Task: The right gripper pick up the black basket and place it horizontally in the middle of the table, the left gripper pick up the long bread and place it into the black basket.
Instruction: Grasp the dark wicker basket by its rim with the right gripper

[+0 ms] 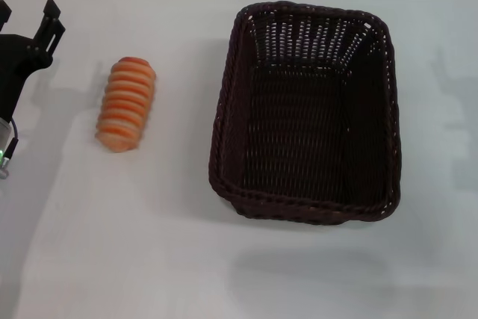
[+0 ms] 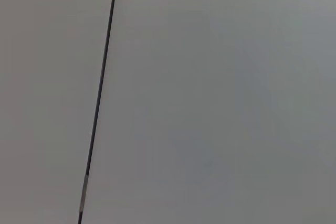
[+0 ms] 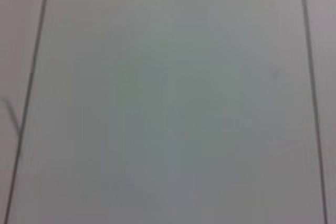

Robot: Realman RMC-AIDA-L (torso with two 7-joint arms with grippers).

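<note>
The black basket sits on the white table right of centre, its long side running away from me, and nothing lies inside it. To its left rests the long bread, orange-tan with pale ridges, also pointing away from me. At the table's far left edge my left gripper is open, its two black prongs apart with nothing between them, a short way left of the bread. My right gripper is out of view. Neither wrist view shows any of these objects.
Both wrist views show only a plain grey panelled surface crossed by thin dark seams. Bare white tabletop lies in front of the basket and the bread. The table's far edge runs just behind the basket.
</note>
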